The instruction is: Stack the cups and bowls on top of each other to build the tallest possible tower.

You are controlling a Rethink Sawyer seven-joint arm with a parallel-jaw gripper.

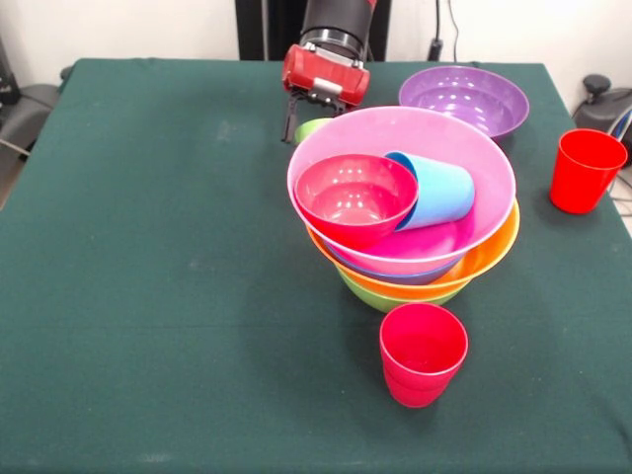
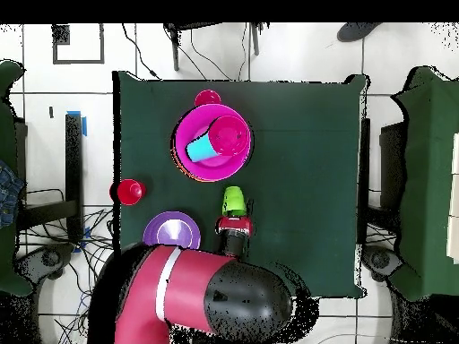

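Observation:
The tower stands mid-table: a lime green bowl (image 1: 380, 297) at the bottom, then an orange bowl (image 1: 494, 247), a blue rim, and the wide pink bowl (image 1: 474, 158) on top. Inside the pink bowl a small red bowl (image 1: 355, 197) sits tilted beside a sky blue cup (image 1: 439, 193) lying on its side. My gripper (image 1: 308, 130) is just behind the tower, shut on a lime green cup (image 1: 314, 128) that the pink rim half hides. In the overhead view the gripper (image 2: 235, 213) holds the lime green cup (image 2: 234, 197) between itself and the pink bowl (image 2: 184, 134).
A purple bowl (image 1: 464, 99) stands alone at the back right. One red cup (image 1: 586, 170) stands near the right table edge. Another red cup (image 1: 423, 354) stands just in front of the tower. The dark green cloth stretches bare across the left half.

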